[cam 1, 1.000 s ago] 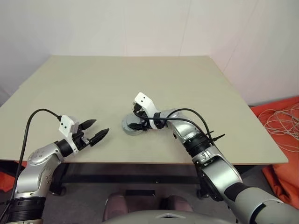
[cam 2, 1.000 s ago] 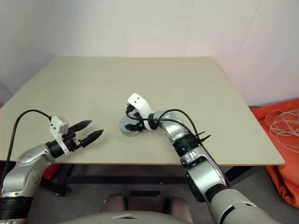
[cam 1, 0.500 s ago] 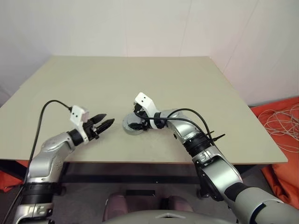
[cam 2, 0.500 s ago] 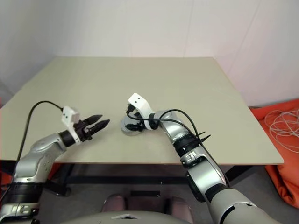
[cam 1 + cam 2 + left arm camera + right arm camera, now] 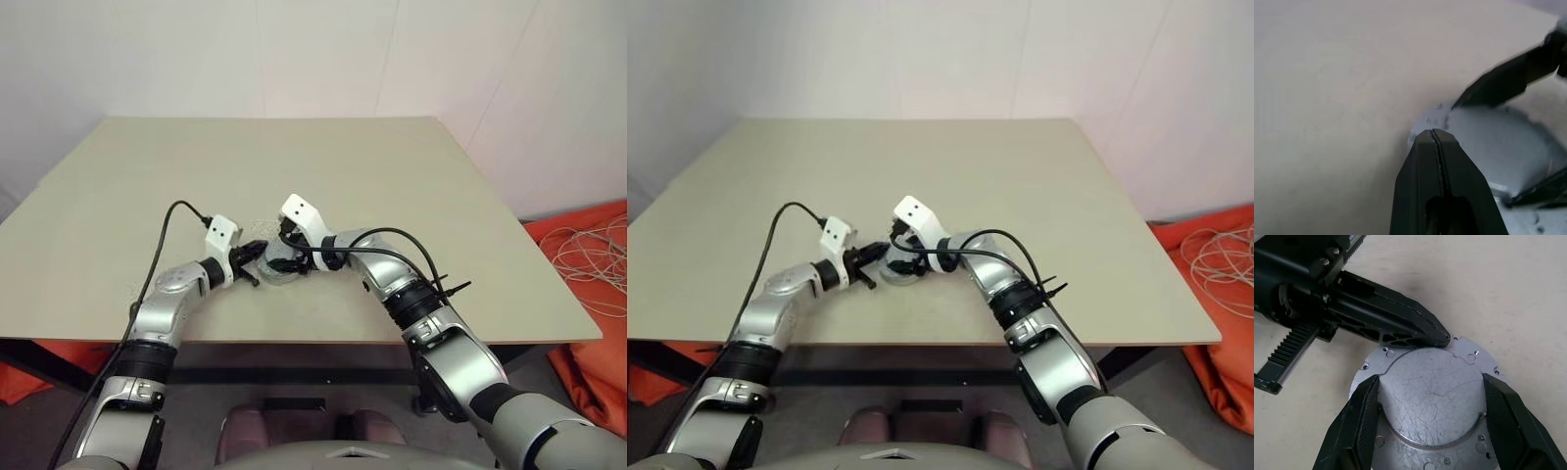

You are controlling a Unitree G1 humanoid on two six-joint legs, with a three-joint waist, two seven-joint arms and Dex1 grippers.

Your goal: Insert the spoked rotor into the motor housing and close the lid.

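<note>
The motor housing (image 5: 1432, 401) lies on the table (image 5: 392, 176) near its front edge, showing a plain scratched silver round face over a flat flange with small holes. My right gripper (image 5: 1431, 382) is shut on it, one black finger pressed against each side of the round body. My left gripper (image 5: 257, 251) is shut with nothing between its fingers. Its joined tips (image 5: 1442, 338) touch the flange's edge on the side away from my right wrist. In the left wrist view the shut fingers (image 5: 1436, 142) point at the silver housing (image 5: 1498, 152). The spoked rotor and the lid are out of view.
The tan table stretches wide behind and to both sides of the housing. Its front edge runs just below both arms. An orange cloth with coiled white cable (image 5: 588, 255) lies on the floor at the right. A black cable (image 5: 392, 240) loops over my right forearm.
My left gripper has swung right and forward across the table to the housing's edge, and its fingers have gone from wide open to shut. The right gripper has kept still.
</note>
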